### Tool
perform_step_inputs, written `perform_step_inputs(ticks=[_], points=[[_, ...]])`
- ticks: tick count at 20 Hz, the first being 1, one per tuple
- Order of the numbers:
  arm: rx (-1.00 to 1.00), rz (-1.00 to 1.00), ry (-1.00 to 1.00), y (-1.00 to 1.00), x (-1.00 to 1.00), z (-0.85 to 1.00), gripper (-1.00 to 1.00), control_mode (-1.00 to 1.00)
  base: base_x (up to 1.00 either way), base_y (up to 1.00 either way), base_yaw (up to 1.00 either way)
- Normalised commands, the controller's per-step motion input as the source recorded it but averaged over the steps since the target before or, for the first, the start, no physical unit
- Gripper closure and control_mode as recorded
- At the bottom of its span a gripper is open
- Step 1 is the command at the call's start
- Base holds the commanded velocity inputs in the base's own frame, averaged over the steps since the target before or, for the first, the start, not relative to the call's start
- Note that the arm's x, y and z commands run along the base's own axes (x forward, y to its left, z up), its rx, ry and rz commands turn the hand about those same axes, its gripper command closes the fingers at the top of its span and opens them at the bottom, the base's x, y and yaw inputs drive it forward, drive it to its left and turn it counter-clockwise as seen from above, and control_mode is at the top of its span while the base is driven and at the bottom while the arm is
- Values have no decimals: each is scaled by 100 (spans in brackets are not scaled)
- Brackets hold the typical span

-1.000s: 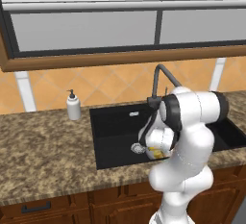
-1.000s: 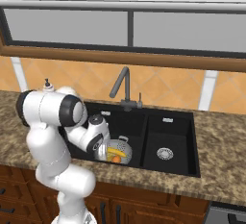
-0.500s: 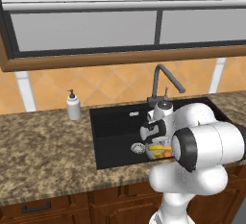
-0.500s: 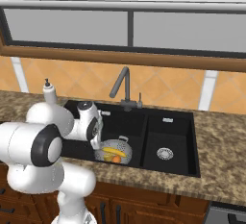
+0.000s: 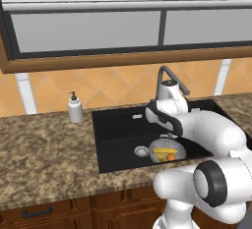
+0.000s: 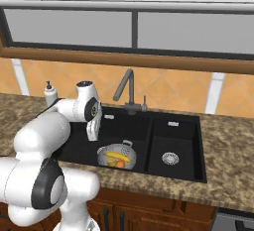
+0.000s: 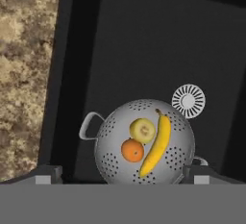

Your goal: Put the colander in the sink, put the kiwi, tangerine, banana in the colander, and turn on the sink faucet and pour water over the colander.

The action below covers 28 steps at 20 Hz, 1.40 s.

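Lifted clear, my open, empty gripper [image 7: 123, 180] hangs above the colander [image 7: 144, 141]; kiwi [image 7: 142, 130], tangerine [image 7: 132, 150], banana [image 7: 156, 145] inside. Faucet [image 6: 126, 88] next, I judge.

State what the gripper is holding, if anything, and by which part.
Nothing is held: the gripper is open above the colander, its fingers apart.

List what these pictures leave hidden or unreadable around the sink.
- Sink faucet base and lever: left base view, the arm covers them.
- Colander near rim: hand view, cut off by the bottom edge.
- Kiwi in the base views: too small to tell among the fruit.
- Water flow: none discernible.
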Motion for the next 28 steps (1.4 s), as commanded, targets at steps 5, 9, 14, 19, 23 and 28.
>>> perform_step_inputs(ticks=[5, 9, 14, 19, 23, 28], points=[[4, -16, 14, -1, -66, 59, -100, -100, 0, 0, 0], [7, -13, 4, -20, -82, 40, -100, -100, 0, 0, 0], [2, -10, 0, -36, -72, 33, -100, -100, 0, 0, 0], [4, -11, 0, -60, -46, 33, -100, -100, 0, 0, 0], [9, -26, 3, -83, -7, 11, -100, -100, 0, 0, 0], [30, -3, 0, -61, 42, 6, -100, -100, 0, 0, 0]])
